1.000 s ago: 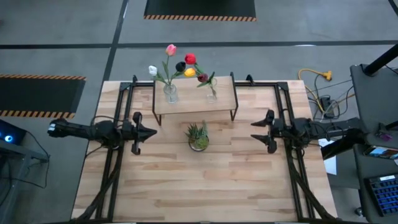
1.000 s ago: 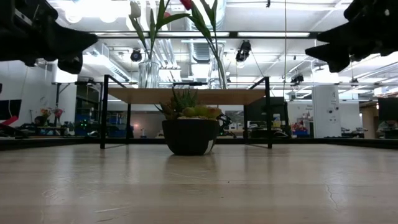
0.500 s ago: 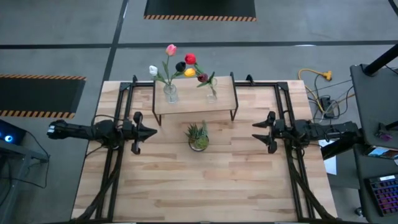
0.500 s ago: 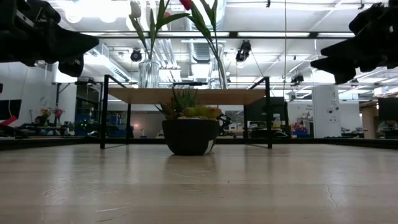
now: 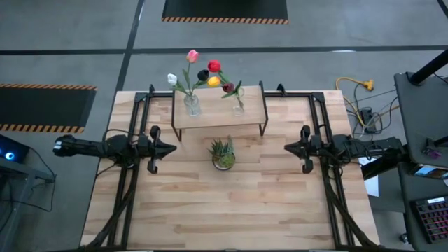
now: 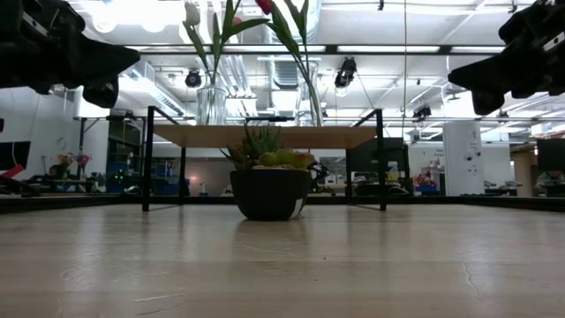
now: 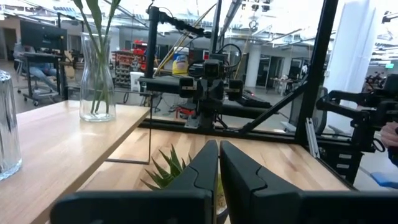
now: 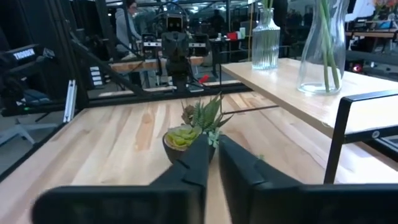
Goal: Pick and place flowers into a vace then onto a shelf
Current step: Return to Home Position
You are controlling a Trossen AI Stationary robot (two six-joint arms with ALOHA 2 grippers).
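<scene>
left gripper (image 5: 170, 148) and right gripper (image 5: 288, 148) were clenched, empty, clear of low light-wood shelf (image 5: 217, 120) | risk: stray swing jolting it could topple clear glass vases (image 5: 191, 106) holding top-heavy colourful artificial tulips (image 5: 204, 74)

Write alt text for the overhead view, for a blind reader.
Two clear glass vases of colourful artificial tulips stand on a low black-legged light-wood shelf, at the back of a wooden table, a spiky potted plant before it. The left gripper and right gripper hang empty either side.

Left gripper (image 5: 172, 148) and right gripper (image 5: 288, 148), both closed, hover level at left and right, pointing inward toward each other.
</scene>
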